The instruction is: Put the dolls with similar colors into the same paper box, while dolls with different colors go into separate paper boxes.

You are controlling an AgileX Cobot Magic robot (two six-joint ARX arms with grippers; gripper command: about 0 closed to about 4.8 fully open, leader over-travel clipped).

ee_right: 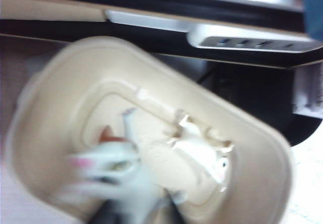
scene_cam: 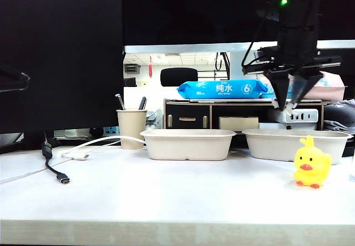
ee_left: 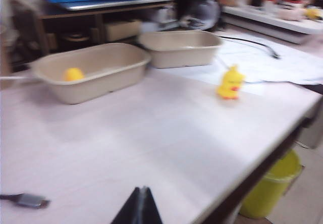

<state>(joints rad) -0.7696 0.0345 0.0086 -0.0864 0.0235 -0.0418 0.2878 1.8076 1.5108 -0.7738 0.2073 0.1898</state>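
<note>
Two beige paper boxes stand side by side, the left one (scene_cam: pixel 188 144) and the right one (scene_cam: pixel 297 145). In the left wrist view a yellow duck (ee_left: pixel 73 74) lies inside the nearer box (ee_left: pixel 96 77). A second duck (scene_cam: pixel 312 168) (ee_left: pixel 230 82) stands on the table in front of the other box (ee_left: pixel 181 47). My right gripper (scene_cam: pixel 288 103) (ee_right: pixel 139 211) hangs over the right box (ee_right: pixel 45 128). A blurred white cat (ee_right: pixel 113 168) with a red patch sits between its fingers. It is still gripped. Another white cat (ee_right: pixel 202 156) lies in that box. My left gripper (ee_left: pixel 143 191) is shut and empty over the table's near part.
A paper cup with pens (scene_cam: pixel 131 127) stands left of the boxes, with cables (scene_cam: pixel 58 171) and a plug (ee_left: pixel 30 200) on the table. A blue wipes pack (scene_cam: pixel 222 89) lies on the shelf behind. A yellow bin (ee_left: pixel 272 188) stands below the table edge.
</note>
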